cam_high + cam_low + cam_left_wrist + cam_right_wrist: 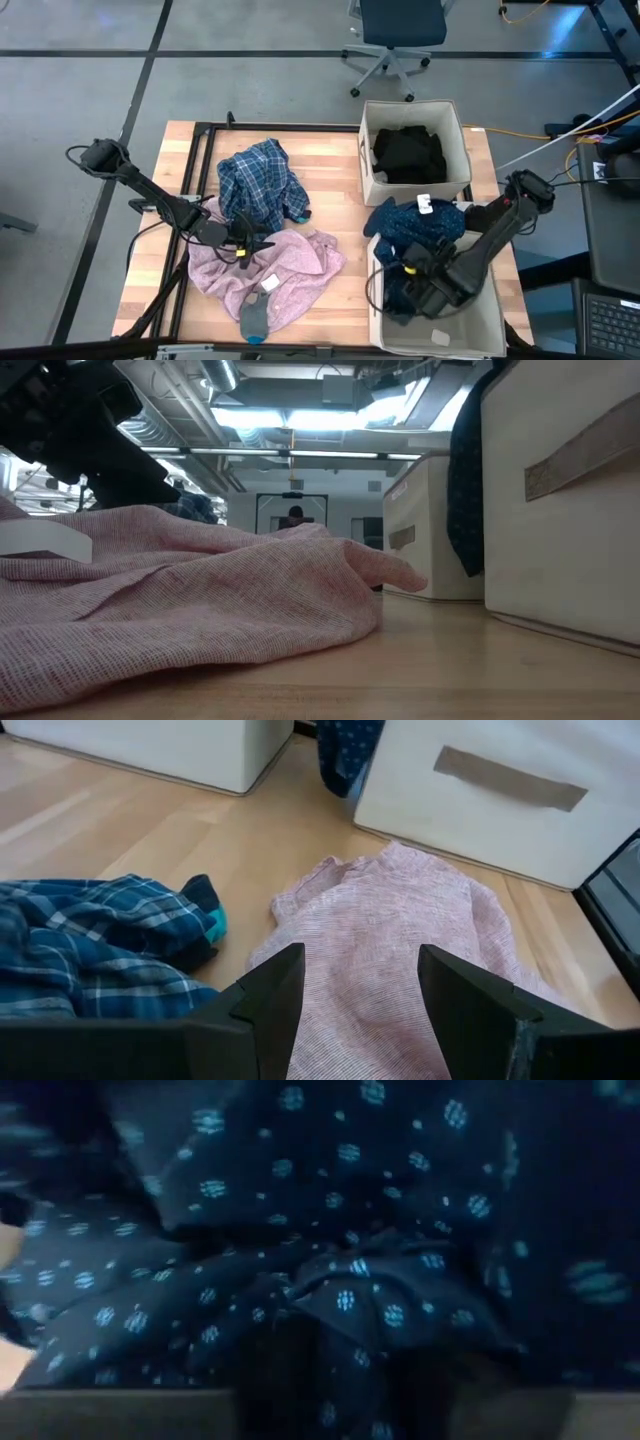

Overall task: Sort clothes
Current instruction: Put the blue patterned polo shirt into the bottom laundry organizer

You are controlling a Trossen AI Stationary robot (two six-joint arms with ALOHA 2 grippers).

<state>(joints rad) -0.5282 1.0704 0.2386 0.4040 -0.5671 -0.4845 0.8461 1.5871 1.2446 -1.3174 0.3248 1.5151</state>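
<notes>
A pale pink garment lies spread on the table's near left. A blue plaid garment lies crumpled behind it. My left gripper stands open just over the pink garment; I see no contact. A navy dotted garment lies draped over the far rim of the near beige bin. My right gripper points down into that bin, close over the dotted cloth. Black clothes lie in the far bin.
A grey-teal sock lies on the pink garment's near edge. The two bins fill the table's right side. A black frame rail runs along the left. Bare wood shows between the pink garment and the bins. An office chair stands beyond the table.
</notes>
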